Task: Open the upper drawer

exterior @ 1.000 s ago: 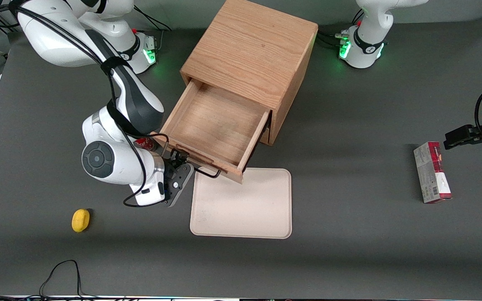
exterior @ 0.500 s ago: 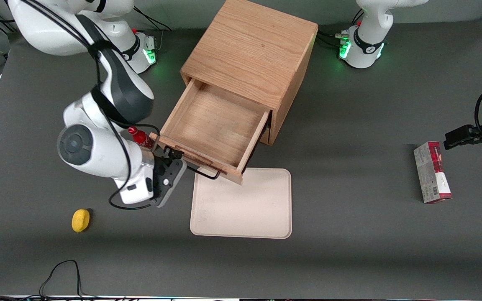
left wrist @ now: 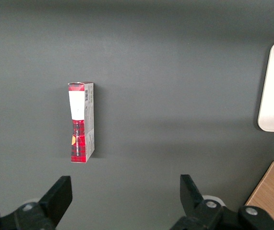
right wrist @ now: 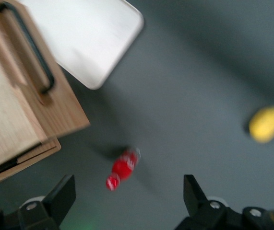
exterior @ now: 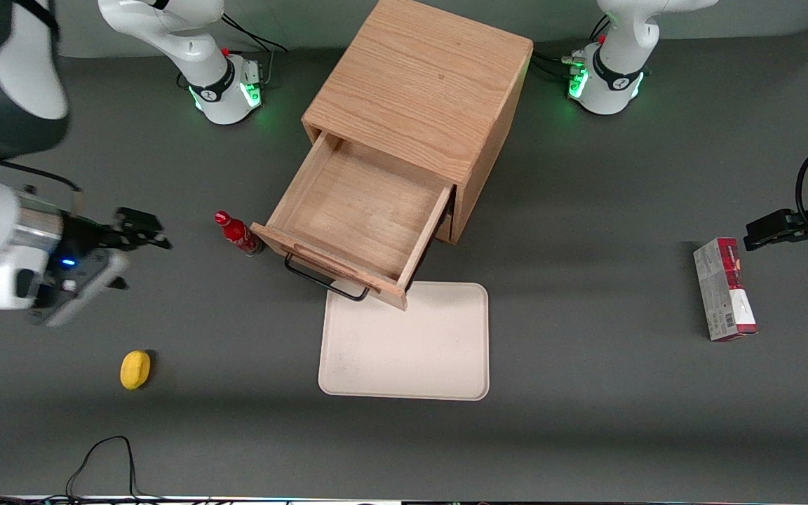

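Note:
The upper drawer [exterior: 362, 210] of the light oak cabinet [exterior: 421, 84] stands pulled far out, its inside bare. Its black bar handle [exterior: 323, 278] hangs over the edge of the tray and nothing holds it. My right gripper [exterior: 130, 247] is open and empty, well away from the drawer toward the working arm's end of the table, raised above the tabletop. In the right wrist view the gripper [right wrist: 129, 191] is spread wide above the table, with the drawer [right wrist: 7, 110], its handle [right wrist: 31, 52] and the lower drawer's front [right wrist: 26, 160] off to one side.
A small red bottle [exterior: 236, 233] stands beside the drawer's front corner, also in the right wrist view [right wrist: 122, 167]. A beige tray [exterior: 404, 340] lies in front of the drawer. A yellow lemon [exterior: 135, 369] lies toward the working arm's end, a red box [exterior: 724, 289] toward the parked arm's.
My gripper has left the drawer handle and swung away toward the working arm's end of the table, rising. The drawer stays open. The red bottle has come into plain view.

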`<state>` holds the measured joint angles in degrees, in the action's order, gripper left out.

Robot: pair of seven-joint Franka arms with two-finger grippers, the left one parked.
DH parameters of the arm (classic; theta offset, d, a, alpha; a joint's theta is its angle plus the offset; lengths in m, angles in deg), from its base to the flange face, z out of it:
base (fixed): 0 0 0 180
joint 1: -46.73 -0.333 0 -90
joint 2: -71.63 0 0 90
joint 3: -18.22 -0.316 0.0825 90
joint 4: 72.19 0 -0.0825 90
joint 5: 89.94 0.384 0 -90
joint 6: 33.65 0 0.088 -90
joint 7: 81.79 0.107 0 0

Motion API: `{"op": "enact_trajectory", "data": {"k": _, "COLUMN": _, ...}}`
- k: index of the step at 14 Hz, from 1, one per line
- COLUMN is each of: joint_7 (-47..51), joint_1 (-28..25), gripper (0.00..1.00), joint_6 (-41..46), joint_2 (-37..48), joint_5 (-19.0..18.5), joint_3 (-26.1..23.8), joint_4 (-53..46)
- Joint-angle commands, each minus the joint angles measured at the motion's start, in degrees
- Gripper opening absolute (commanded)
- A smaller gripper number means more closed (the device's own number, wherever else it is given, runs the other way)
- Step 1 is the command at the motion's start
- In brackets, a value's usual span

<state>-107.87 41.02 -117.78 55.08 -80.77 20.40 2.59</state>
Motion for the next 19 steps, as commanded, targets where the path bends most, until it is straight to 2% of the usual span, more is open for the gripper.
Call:
{"op": "enact_trajectory", "data": {"k": 1, "joint_7": 14.1, "joint_1": -1.1, "gripper": 1.0, "joint_6": -2.1, "joint_2": 13.1, "joint_5": -2.9, "joint_3": 2.1, "joint_4": 16.7}}
{"op": "enact_trajectory", "data": {"k": 3, "joint_7": 25.4, "joint_1": -1.2, "gripper": 1.0, "joint_6": -4.9, "joint_2": 22.0, "joint_5": -8.4, "joint_3": 1.5, "joint_4": 25.8}}
{"op": "enact_trajectory", "data": {"k": 4, "joint_7": 29.3, "joint_1": -1.2, "gripper": 1.0, "joint_6": -7.0, "joint_2": 26.9, "joint_5": -9.8, "joint_3": 0.8, "joint_4": 30.6}}
{"op": "enact_trajectory", "data": {"k": 6, "joint_7": 30.6, "joint_1": -1.2, "gripper": 1.0, "joint_6": -10.3, "joint_2": 34.7, "joint_5": -10.3, "joint_3": 0.6, "joint_4": 37.3}}
{"op": "enact_trajectory", "data": {"k": 10, "joint_7": 30.6, "joint_1": -1.1, "gripper": 1.0, "joint_6": -10.1, "joint_2": 33.7, "joint_5": -12.2, "joint_3": -1.3, "joint_4": 35.0}}
{"op": "enact_trajectory", "data": {"k": 19, "joint_7": 32.1, "joint_1": -1.1, "gripper": 1.0, "joint_6": -10.4, "joint_2": 29.8, "joint_5": -11.1, "joint_3": -1.1, "joint_4": 30.5}}
